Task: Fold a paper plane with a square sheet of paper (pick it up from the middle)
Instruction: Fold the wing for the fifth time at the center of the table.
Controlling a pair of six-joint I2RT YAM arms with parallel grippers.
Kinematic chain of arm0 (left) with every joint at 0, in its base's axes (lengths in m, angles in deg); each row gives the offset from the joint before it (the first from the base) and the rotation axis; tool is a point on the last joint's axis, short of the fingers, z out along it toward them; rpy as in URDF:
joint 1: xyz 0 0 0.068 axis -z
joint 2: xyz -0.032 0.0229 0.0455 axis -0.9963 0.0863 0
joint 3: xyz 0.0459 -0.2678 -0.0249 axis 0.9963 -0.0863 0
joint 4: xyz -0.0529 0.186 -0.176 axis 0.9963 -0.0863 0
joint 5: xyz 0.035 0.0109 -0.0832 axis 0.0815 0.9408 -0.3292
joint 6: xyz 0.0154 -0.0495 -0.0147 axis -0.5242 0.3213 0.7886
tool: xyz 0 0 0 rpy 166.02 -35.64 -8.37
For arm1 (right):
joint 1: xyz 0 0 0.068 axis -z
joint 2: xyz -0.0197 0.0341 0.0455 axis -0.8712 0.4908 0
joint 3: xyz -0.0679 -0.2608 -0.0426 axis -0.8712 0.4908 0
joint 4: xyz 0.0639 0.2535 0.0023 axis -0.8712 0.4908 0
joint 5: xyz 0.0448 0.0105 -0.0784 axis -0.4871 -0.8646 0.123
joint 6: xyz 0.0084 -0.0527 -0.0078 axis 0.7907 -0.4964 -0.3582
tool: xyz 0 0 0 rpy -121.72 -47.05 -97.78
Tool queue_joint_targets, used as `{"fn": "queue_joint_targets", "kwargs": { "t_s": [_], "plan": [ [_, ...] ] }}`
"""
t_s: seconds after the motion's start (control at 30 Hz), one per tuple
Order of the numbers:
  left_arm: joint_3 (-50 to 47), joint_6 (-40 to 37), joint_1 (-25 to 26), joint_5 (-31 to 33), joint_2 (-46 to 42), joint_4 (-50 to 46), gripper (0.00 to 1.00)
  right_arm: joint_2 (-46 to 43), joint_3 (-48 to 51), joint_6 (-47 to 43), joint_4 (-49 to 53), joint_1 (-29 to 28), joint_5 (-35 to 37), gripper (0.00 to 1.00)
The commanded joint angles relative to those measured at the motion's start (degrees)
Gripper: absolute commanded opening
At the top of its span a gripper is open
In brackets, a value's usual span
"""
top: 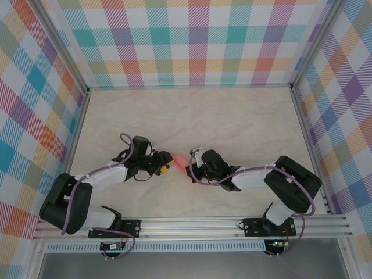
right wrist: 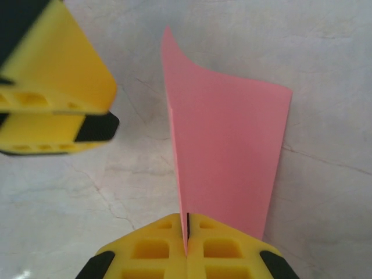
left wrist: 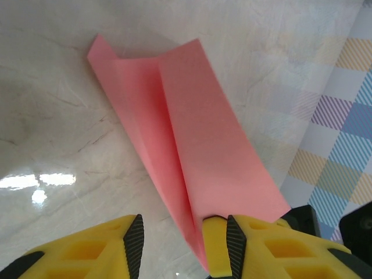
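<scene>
Narrow folded salmon-pink paper plane (right wrist: 226, 151) held over middle of pale marbled table (top: 232, 116), one end pinched by yellow-fingered right gripper (right wrist: 187, 235). Jaws of left gripper (left wrist: 183, 229) seen spread, also over table middle.

A pale, marble-patterned table (top: 192, 116) is seen, crossed by faint grey veins, with a bright reflection caught in the left wrist view. It is enclosed at the back and both sides by walls (top: 192, 40) covered in pastel plaid. A grooved metal rail (top: 192, 224) is mounted along the near edge.
</scene>
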Motion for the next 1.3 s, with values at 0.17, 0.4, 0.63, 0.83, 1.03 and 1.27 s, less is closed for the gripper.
{"fn": "queue_joint_targets", "kwargs": {
  "t_s": [0.17, 0.4, 0.63, 0.83, 1.03, 1.27],
  "plan": [
    [-5.00, 1.25, 2.75, -0.95, -0.21, 14.17, 0.39, 5.35, -1.58, 12.86, -5.74, 2.25, -11.40, 0.00],
    [-6.87, 0.74, 3.35, -0.18, 0.23, 15.59, 0.37, 8.32, -2.51, 16.65, -8.45, 3.21, -14.37, 0.00],
    [-6.74, 0.50, 3.89, -0.39, 2.05, 17.33, 0.36, 9.86, -3.04, 18.43, -8.82, 4.38, -16.15, 0.00],
    [-6.07, 0.54, 4.28, -1.24, 4.59, 19.21, 0.35, 11.12, -4.06, 18.38, -6.52, 4.55, -16.40, 0.00],
    [-5.30, -0.09, 4.62, -1.21, 6.10, 19.64, 0.34, 12.21, -4.76, 18.31, -5.72, 4.53, -16.68, 0.00],
    [-5.25, -1.62, 4.80, -0.21, 9.27, 21.95, 0.32, 12.58, -4.82, 18.64, -2.92, 4.55, -15.95, 0.00]
  ]
}}
